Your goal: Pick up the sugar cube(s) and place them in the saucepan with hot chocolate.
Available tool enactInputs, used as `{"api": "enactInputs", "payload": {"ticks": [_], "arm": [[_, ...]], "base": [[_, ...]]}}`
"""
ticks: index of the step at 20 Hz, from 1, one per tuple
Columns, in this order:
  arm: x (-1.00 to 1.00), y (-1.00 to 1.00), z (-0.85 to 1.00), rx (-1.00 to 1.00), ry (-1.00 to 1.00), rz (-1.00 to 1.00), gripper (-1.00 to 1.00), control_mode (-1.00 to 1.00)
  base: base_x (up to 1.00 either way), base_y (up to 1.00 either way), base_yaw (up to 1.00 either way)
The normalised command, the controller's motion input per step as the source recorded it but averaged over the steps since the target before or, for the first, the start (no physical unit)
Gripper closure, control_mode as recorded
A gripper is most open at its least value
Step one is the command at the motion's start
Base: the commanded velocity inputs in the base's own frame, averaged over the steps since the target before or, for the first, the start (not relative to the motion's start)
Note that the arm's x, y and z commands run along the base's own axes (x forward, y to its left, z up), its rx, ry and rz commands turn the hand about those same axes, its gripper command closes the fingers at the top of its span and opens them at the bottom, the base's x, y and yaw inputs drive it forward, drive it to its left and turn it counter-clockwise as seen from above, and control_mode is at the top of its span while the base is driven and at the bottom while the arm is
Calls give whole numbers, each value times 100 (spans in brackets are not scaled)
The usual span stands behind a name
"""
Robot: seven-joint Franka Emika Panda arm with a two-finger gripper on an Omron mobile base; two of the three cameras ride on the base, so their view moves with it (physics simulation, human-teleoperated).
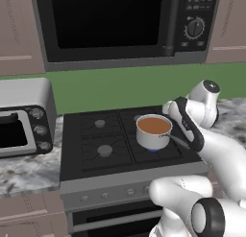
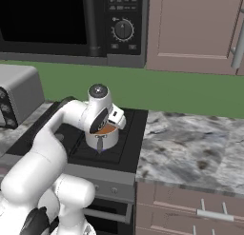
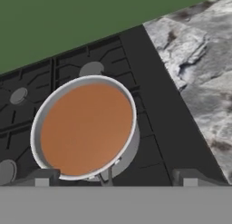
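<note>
Toaster oven [image 1: 21, 118]: far left on the marble counter [image 2: 190, 148], beside the stove.
Stove [image 1: 96, 140]: black, 4 burners, under the microwave [image 1: 125, 25].
Saucepan with hot chocolate [image 1: 153, 131]: on the stove's right side, brown liquid inside, thin dark handle pointing toward the front right.
Gripper [image 3: 115, 178]: above the pan's near rim, fingers spread wide apart, nothing between them.

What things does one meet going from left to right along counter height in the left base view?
Toaster oven → stove → saucepan of hot chocolate → the robot's white arm → a strip of marble counter.
</note>
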Motion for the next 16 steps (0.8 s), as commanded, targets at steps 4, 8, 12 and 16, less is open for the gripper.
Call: {"api": "enactInputs", "payload": {"ticks": [4, 8, 12, 16], "arm": [[-27, 0, 0, 0, -2, 0, -100, -100], [-31, 0, 0, 0, -4, 0, -100, -100], [-21, -8, 0, 0, -2, 0, -100, -100], [-27, -5, 0, 1, -6, 0, -100, -100]], "base": [[0, 0, 0], [0, 0, 0], [0, 0, 0], [0, 0, 0]]}}
